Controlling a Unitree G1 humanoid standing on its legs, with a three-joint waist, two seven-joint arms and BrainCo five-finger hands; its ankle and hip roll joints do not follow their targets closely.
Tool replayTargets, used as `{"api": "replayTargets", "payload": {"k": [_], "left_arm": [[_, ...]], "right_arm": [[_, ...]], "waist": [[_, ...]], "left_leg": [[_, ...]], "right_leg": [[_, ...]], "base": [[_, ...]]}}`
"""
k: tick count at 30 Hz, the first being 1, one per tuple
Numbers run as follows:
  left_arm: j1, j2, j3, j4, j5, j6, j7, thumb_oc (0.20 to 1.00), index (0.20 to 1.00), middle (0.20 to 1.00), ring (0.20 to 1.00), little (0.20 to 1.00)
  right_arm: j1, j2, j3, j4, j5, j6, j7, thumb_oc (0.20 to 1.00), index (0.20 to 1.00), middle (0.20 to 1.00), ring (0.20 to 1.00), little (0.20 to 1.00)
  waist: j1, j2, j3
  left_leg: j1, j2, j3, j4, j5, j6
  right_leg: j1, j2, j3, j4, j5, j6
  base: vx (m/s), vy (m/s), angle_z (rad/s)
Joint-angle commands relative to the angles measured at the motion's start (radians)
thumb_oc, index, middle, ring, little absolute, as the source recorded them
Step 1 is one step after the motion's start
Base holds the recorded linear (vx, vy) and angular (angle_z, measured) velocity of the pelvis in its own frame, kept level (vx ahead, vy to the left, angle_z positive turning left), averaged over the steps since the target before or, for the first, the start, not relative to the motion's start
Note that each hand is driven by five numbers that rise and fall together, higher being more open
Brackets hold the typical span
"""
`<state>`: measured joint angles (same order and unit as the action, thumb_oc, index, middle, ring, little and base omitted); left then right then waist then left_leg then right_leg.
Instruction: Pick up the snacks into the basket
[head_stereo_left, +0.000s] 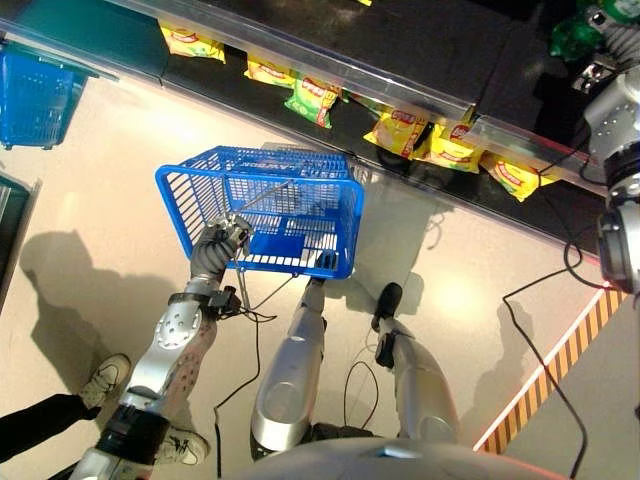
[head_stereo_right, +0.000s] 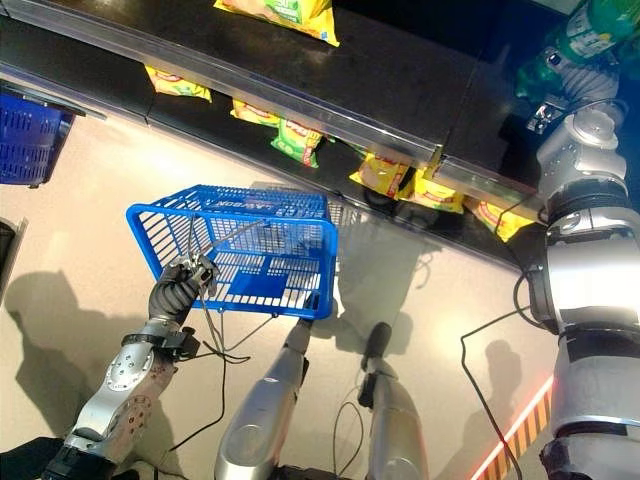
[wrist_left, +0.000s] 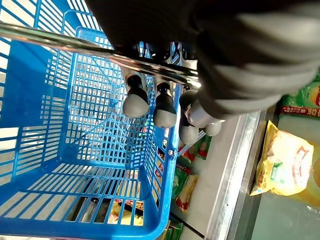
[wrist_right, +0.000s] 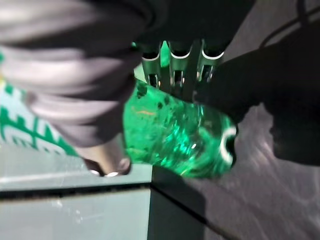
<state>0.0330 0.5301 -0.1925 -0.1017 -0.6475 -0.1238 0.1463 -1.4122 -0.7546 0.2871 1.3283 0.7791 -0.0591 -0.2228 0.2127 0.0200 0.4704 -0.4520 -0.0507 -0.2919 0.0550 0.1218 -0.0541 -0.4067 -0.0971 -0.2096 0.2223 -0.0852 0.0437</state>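
Observation:
A blue wire-mesh basket (head_stereo_left: 300, 215) hangs in front of a low shelf, and I see nothing inside it. My left hand (head_stereo_left: 222, 245) is curled round its metal handle (wrist_left: 60, 44), the fingers (wrist_left: 162, 107) hooked over the wire. Yellow snack packets (head_stereo_left: 400, 128) and a green one (head_stereo_left: 312, 98) lie along the shelf behind the basket. At the far right, my right hand (head_stereo_right: 572, 62) reaches up onto the shelf. Its fingers (wrist_right: 172, 70) and thumb close round a shiny green bottle (wrist_right: 175, 140).
A second blue basket (head_stereo_left: 35, 95) stands at the far left by the shelf. A person's shoes (head_stereo_left: 105, 378) are on the floor at lower left. Orange-and-black striped tape (head_stereo_left: 560, 365) runs across the floor at lower right. The shelf's metal front rail (head_stereo_left: 400, 90) crosses the view diagonally.

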Motion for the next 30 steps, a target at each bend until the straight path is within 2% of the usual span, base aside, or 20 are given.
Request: {"api": "replayTargets", "payload": {"k": [1,8,15,20,23,25,26,28,29,30], "left_arm": [[0.001,0.033,0.062,-0.21,-0.013,-0.128,-0.015,0.2,0.2,0.2,0.2,0.2],[-0.006,0.024,0.056,-0.196,-0.021,-0.131,-0.009,0.2,0.2,0.2,0.2,0.2],[-0.02,-0.002,0.072,-0.164,-0.039,-0.133,-0.004,0.2,0.2,0.2,0.2,0.2],[-0.028,-0.001,0.081,-0.121,-0.057,-0.136,-0.009,0.2,0.2,0.2,0.2,0.2],[-0.024,-0.007,0.084,-0.116,-0.058,-0.134,-0.012,0.2,0.2,0.2,0.2,0.2],[-0.02,-0.015,0.093,-0.116,-0.055,-0.132,-0.011,0.2,0.2,0.2,0.2,0.2],[-0.012,-0.03,0.116,-0.108,-0.049,-0.128,-0.003,0.2,0.2,0.2,0.2,0.2],[-0.009,-0.035,0.125,-0.101,-0.049,-0.126,-0.003,0.2,0.2,0.2,0.2,0.2],[-0.001,-0.053,0.14,-0.086,-0.046,-0.119,0.003,0.2,0.2,0.2,0.2,0.2],[0.0,-0.053,0.14,-0.087,-0.046,-0.119,0.003,0.2,0.2,0.2,0.2,0.2]], "right_arm": [[-0.102,-0.049,0.095,-0.065,0.026,-0.068,-0.009,0.2,0.2,0.2,0.2,0.2],[-0.071,-0.018,0.051,-0.073,0.038,-0.084,-0.032,0.2,0.2,0.2,0.2,0.2],[0.106,0.04,-0.075,-0.236,0.118,-0.154,-0.048,0.2,0.2,0.2,0.2,0.2],[0.205,0.056,-0.127,-0.3,0.125,-0.174,-0.05,0.2,0.2,0.2,0.2,0.2],[0.262,0.065,-0.152,-0.355,0.132,-0.187,-0.048,0.2,0.2,0.2,0.2,0.2],[0.325,0.089,-0.176,-0.443,0.144,-0.208,-0.045,0.2,0.2,0.2,0.2,0.2],[0.435,0.108,-0.189,-0.589,0.09,-0.226,-0.046,0.2,0.2,0.2,0.2,0.2],[0.503,0.124,-0.213,-0.664,0.068,-0.231,-0.055,0.2,0.2,0.2,0.2,0.2],[0.639,0.185,-0.257,-0.796,0.049,-0.254,-0.049,0.2,0.2,0.2,0.2,0.2],[0.642,0.186,-0.258,-0.799,0.047,-0.253,-0.051,0.2,0.2,0.2,0.2,0.2]], "waist": [[0.009,-0.007,-0.006],[0.008,0.0,-0.004],[-0.001,-0.006,-0.021],[-0.007,-0.019,-0.046],[-0.013,-0.021,-0.062],[-0.021,-0.025,-0.071],[-0.037,-0.035,-0.086],[-0.045,-0.038,-0.095],[-0.058,-0.044,-0.111],[-0.057,-0.044,-0.113]], "left_leg": [[0.05,-0.032,0.018,0.046,-0.113,0.015],[0.056,-0.035,0.021,0.054,-0.115,0.016],[0.072,-0.039,0.025,0.058,-0.112,0.019],[0.096,-0.043,0.027,0.045,-0.117,0.023],[0.111,-0.045,0.027,0.025,-0.098,0.026],[0.121,-0.044,0.029,0.016,-0.094,0.027],[0.145,-0.044,0.03,0.006,-0.099,0.029],[0.149,-0.044,0.03,0.001,-0.092,0.03],[0.168,-0.045,0.027,-0.001,-0.096,0.035],[0.169,-0.045,0.026,-0.002,-0.096,0.035]], "right_leg": [[0.013,-0.012,0.001,0.021,-0.021,0.054],[0.014,-0.014,0.008,0.029,-0.022,0.053],[0.046,-0.015,0.009,0.005,-0.005,0.056],[0.079,-0.015,0.014,-0.027,0.002,0.056],[0.095,-0.014,0.016,-0.051,0.022,0.056],[0.106,-0.013,0.016,-0.061,0.025,0.055],[0.126,-0.009,0.02,-0.066,0.02,0.054],[0.132,-0.01,0.018,-0.074,0.029,0.054],[0.152,-0.013,0.019,-0.079,0.03,0.055],[0.153,-0.013,0.018,-0.08,0.03,0.055]], "base": [[0.0,0.0,0.0],[0.0,0.0,0.0],[-0.02,0.002,0.0],[-0.02,0.003,-0.01],[-0.03,0.03,-0.03],[0.0,0.0,0.0],[0.0,0.0,0.0],[0.02,0.009,-0.01],[0.04,0.005,-0.01],[0.08,0.023,0.03]]}}
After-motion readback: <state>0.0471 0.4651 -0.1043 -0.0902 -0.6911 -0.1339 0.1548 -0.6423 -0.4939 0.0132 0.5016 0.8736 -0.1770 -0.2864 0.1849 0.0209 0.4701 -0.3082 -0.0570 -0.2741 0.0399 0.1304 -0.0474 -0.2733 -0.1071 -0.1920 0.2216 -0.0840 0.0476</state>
